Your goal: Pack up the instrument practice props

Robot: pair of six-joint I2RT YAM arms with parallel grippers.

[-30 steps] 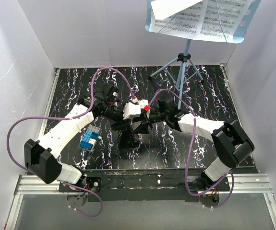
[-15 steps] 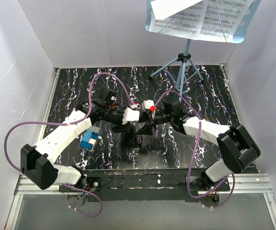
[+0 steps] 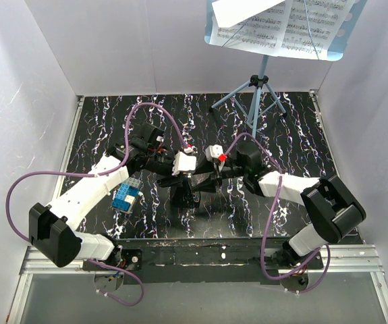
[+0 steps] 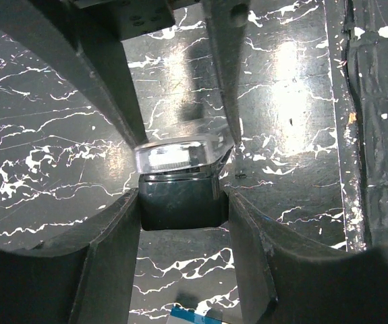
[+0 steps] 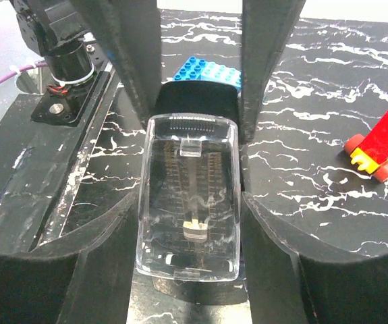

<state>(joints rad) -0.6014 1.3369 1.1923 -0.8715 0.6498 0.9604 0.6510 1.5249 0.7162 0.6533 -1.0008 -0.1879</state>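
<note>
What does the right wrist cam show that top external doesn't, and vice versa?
Right wrist only: a clear cover with a pendulum rod inside, between the right gripper fingers, and a red-and-yellow piece lying on the table.
Top external only: the light-blue music stand at the far edge, sheet music on its desk, and both arms in full.
Both: the blue brick block, the marbled black table and the black body that the cover sits on.
</note>
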